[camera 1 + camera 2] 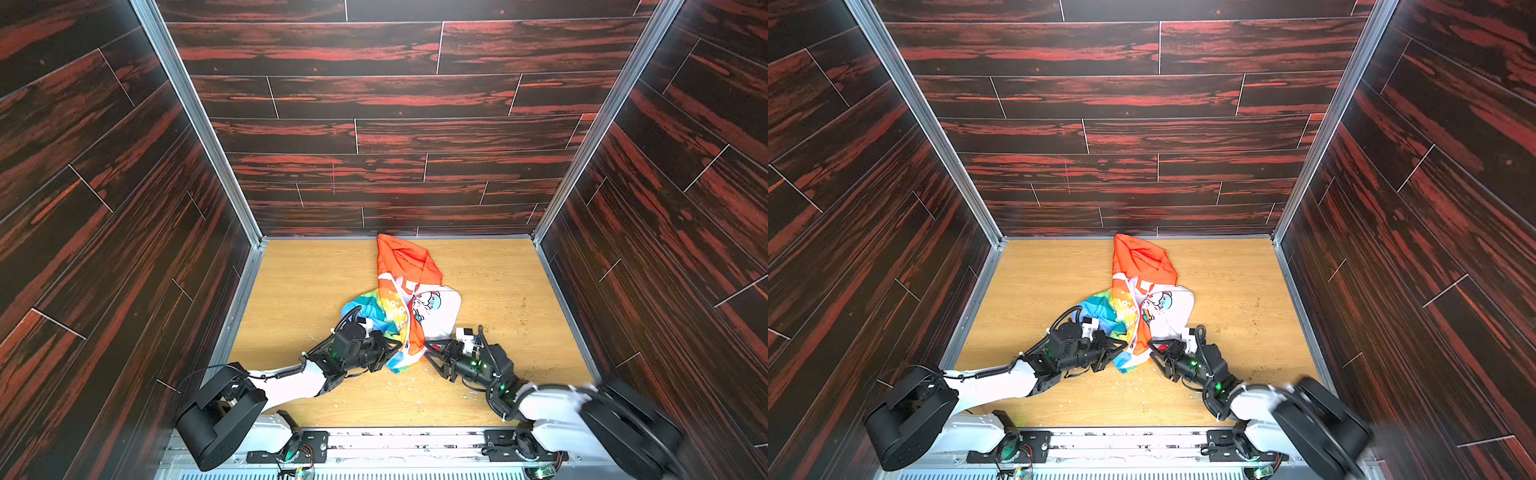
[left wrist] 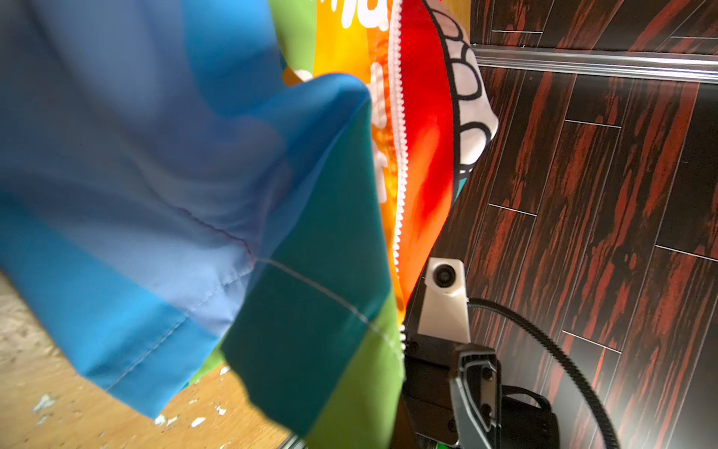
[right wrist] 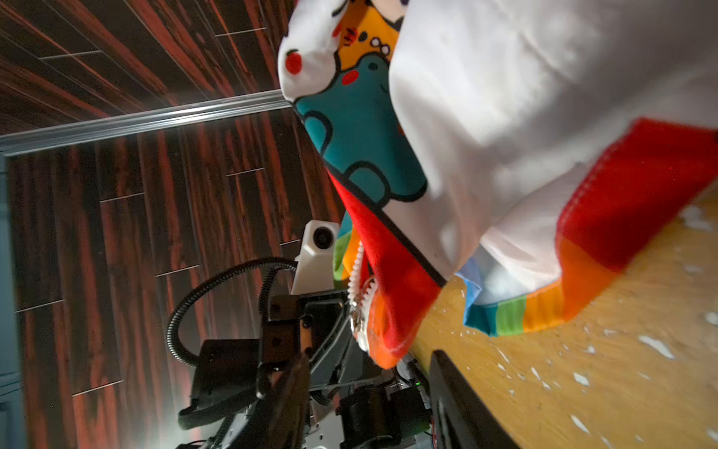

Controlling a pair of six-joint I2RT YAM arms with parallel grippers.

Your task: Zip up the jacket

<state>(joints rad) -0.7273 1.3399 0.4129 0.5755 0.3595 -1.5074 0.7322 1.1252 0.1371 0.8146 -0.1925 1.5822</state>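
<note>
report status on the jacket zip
Left gripper shut on jacket at hem. Right gripper open by zipper slider, low near hem. Jacket bunched, nothing blocking.

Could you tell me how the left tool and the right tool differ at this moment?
The left tool is shut on the hem of the jacket; the right tool is open beside it. The left tool reaches in from the left, the right tool from the right. Both sit low, facing each other.
</note>
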